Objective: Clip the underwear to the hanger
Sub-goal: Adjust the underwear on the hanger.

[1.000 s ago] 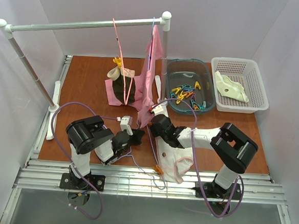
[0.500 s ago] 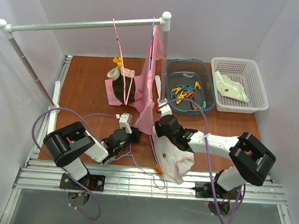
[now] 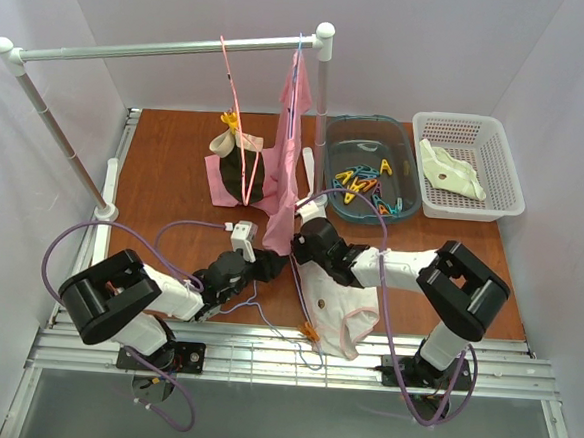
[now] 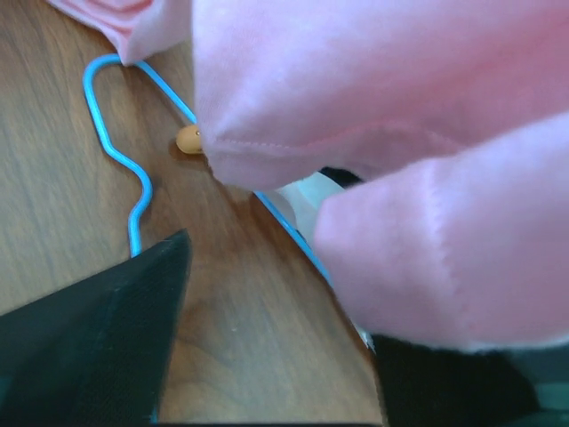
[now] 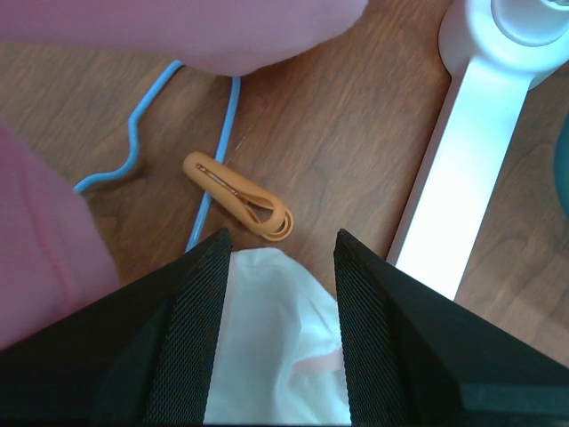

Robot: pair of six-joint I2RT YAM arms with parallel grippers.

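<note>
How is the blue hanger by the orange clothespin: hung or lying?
Lying flat: the light-blue hanger rests on the table beside the clothespin.

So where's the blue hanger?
The hanger lies flat on the table, front middle; in the right wrist view its long side sits beside an orange clip.

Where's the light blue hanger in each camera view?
Top external: light-blue hanger, a faint thin wire along the left edge of the underwear.
Left wrist: left half, shoulder corner at upper left.
Right wrist: upper left, beside the orange clothespin.
Shared landmark: the hanging pink garment, in all three.
</note>
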